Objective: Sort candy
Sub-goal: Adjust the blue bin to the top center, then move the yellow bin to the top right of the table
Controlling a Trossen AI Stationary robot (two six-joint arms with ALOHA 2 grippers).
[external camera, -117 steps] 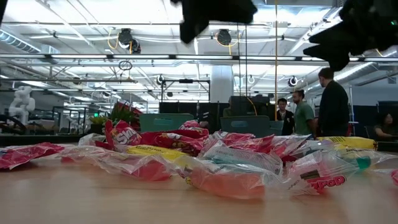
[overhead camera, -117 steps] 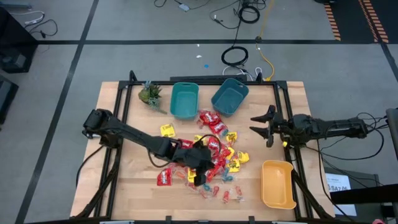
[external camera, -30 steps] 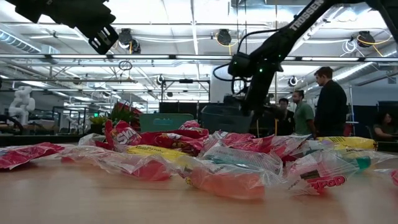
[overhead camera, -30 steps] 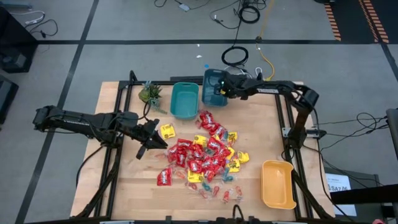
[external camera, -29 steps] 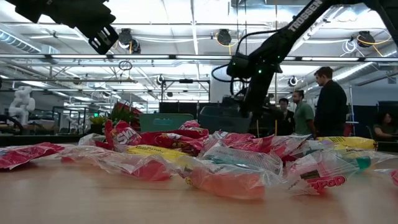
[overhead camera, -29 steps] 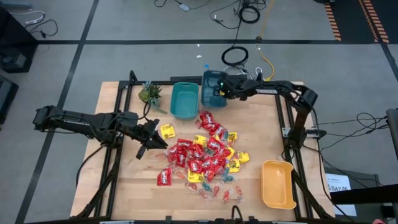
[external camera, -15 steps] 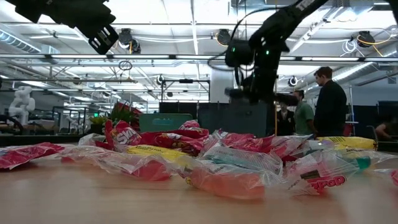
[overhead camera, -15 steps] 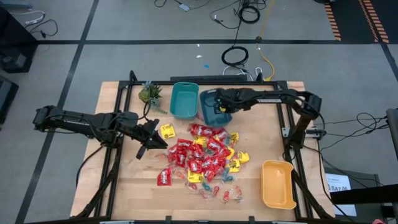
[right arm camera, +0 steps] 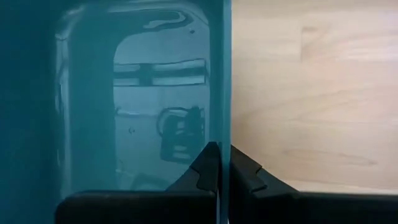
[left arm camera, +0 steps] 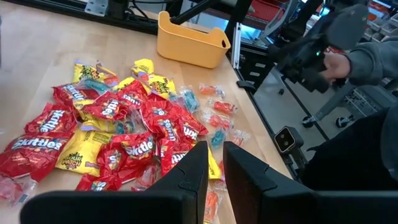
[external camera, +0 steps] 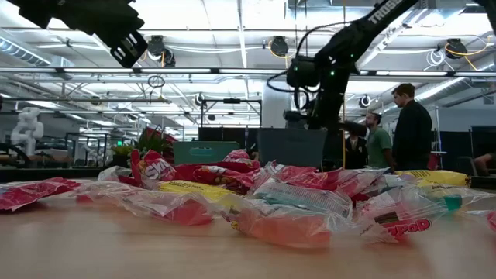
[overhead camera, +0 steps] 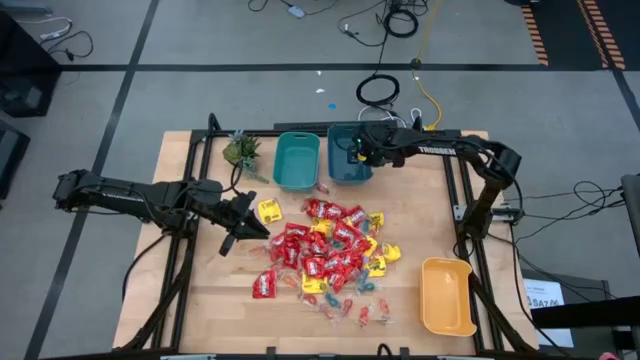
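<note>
Gripping blue bin (overhead camera: 348, 160) wall, right claw (overhead camera: 362, 146)

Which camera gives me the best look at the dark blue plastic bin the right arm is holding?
The high view: it shows the whole dark blue plastic bin beside the teal bin, with the right gripper shut on its wall. The right wrist view shows only the bin's inside and wall; the low view only its side; the left wrist view nothing.
</note>
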